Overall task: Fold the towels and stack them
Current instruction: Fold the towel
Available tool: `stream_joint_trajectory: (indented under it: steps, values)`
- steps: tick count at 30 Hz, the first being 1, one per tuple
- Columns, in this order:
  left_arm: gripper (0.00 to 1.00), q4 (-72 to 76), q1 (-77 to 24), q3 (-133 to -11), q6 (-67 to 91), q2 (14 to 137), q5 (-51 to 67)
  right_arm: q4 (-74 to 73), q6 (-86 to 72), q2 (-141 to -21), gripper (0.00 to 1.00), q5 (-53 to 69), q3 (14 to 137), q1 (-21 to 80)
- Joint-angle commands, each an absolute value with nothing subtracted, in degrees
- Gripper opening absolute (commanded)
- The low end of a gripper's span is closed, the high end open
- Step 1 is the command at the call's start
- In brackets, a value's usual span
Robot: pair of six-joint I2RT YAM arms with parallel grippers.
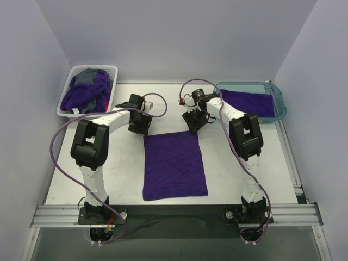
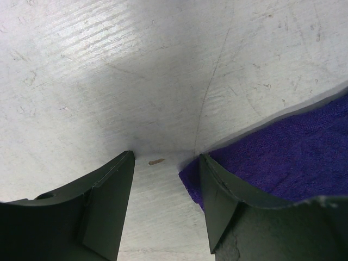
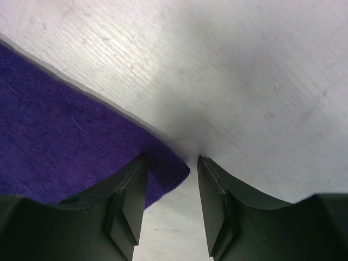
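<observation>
A white, scuffed table (image 1: 125,174) boxed in by pale walls carried the whole scene. At its centre, a deep purple terry towel (image 1: 174,166) lay spread flat in a single rectangle, its long sides running away from the arm bases.

At the far right corner sat a translucent teal plastic tray (image 1: 278,92) holding a folded purple towel (image 1: 250,103). At the far left corner stood a white slotted plastic basket (image 1: 93,67), heaped with crumpled purple towels (image 1: 84,95) and some darker grey cloth on top.

Both arms reached forward to the spread towel's far edge. The left gripper (image 1: 138,126) was down at the far left corner. In its wrist view the jaws stood well apart over bare tabletop, and the towel's corner touched the inner face of the right-hand finger (image 2: 217,190) with nothing clasped. The right gripper (image 1: 193,124) was down at the far right corner. There the jaws stood parted more narrowly, and the corner poked into the gap beside the left-hand finger (image 3: 130,190), not pinched.

A small tan fleck (image 2: 156,161) lay on the table between the left gripper's fingertips.
</observation>
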State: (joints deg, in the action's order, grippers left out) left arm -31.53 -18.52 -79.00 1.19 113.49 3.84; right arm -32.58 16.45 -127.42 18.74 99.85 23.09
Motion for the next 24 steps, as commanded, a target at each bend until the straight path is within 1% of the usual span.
stream_joint_trajectory:
  steps: [1,6,15,19,20,21,22,24]
  values:
    - [0.61,-32.61,-18.11,-78.49,0.44,113.91,3.87,-37.70,18.72,-128.41,0.41,14.95,101.16,23.20]
    - [0.61,-32.69,-18.11,-78.40,0.44,113.91,3.78,-38.67,19.51,-129.37,0.38,13.10,101.34,23.20]
    - [0.63,-32.61,-18.11,-77.70,0.35,111.01,5.19,-39.46,21.18,-130.25,0.38,13.62,102.57,23.20]
    - [0.63,-31.73,-18.10,-76.91,-2.19,110.13,6.50,-39.99,22.76,-130.69,0.36,13.71,103.09,23.73]
    - [0.63,-31.47,-18.11,-76.73,-2.37,110.21,6.85,-40.08,22.94,-130.78,0.35,13.54,103.18,23.90]
    - [0.63,-31.38,-18.19,-76.64,-2.46,110.21,7.38,-40.25,23.11,-130.87,0.29,13.36,103.18,24.17]
    - [0.63,-31.38,-18.19,-76.64,-2.72,110.56,7.47,-40.25,23.29,-130.87,0.27,13.27,103.18,24.26]
    - [0.63,-31.46,-18.19,-76.64,-2.55,110.74,6.08,-40.34,23.64,-130.96,0.25,13.10,103.18,24.52]
